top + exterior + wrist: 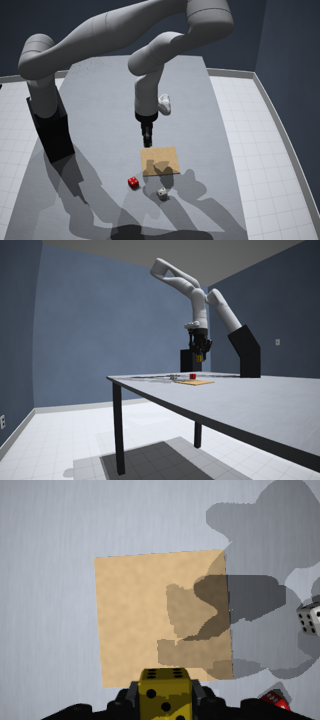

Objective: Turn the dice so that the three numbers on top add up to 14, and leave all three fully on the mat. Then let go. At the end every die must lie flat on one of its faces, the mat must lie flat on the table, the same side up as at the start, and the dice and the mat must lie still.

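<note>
Yellow Die Aloft, Two Still to Reach the Mat

We see the Robotiq 2F-85 gripper (147,145) (201,359) (165,694) pinching a glossy yellow die (151,142) (198,358) (166,700) between its dark fingers, above the brushed-looking gray table (103,129) (232,400) (45,580). In our wrist view, one yellow face carries three black pips on a diagonal, and the adjoining face bears two rows of pips.

The thin, square-cornered tan mat (155,155) (195,382) (130,610), faintly mottled, lies flat on the table, crossed by shadows. Off it, we find a red die (133,182) (192,376) (275,700) with white pips, four on top, and a white die (162,193) (173,376) (308,620) with black pips, two on top. Both cubes rest on the tabletop, apart from each other. The smooth, light-gray Kinova arm (113,28) (199,302) arches overhead.
</note>
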### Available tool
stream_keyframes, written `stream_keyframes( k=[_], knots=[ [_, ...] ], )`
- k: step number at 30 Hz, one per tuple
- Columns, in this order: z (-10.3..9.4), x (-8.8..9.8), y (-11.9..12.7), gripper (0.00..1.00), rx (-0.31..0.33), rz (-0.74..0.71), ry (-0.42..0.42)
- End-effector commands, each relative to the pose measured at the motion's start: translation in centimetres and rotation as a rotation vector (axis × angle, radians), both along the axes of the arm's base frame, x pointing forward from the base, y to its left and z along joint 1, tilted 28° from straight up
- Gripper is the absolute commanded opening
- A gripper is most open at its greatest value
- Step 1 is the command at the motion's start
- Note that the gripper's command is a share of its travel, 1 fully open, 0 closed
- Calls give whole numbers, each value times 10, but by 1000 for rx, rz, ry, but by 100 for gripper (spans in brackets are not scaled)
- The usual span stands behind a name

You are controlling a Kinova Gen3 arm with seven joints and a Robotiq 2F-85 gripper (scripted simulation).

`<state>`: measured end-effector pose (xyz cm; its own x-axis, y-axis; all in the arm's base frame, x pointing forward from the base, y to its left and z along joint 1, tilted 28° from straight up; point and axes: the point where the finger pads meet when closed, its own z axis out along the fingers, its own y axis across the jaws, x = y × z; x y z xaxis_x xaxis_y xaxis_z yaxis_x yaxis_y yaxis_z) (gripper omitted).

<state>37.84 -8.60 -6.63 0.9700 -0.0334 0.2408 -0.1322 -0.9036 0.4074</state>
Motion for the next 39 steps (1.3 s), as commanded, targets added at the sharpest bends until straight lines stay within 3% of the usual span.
stream_keyframes(
  k=[1, 6, 18, 27, 39],
  knots=[
    [-7, 2, -5, 26, 0, -4, -4],
    [-17, 5, -10, 26, 0, -4, -4],
    [-66, 16, -34, 26, 0, -4, -4],
    [-80, 19, -41, 26, 0, -4, -4],
    [-81, 19, -41, 26, 0, -4, -4]
  ],
)
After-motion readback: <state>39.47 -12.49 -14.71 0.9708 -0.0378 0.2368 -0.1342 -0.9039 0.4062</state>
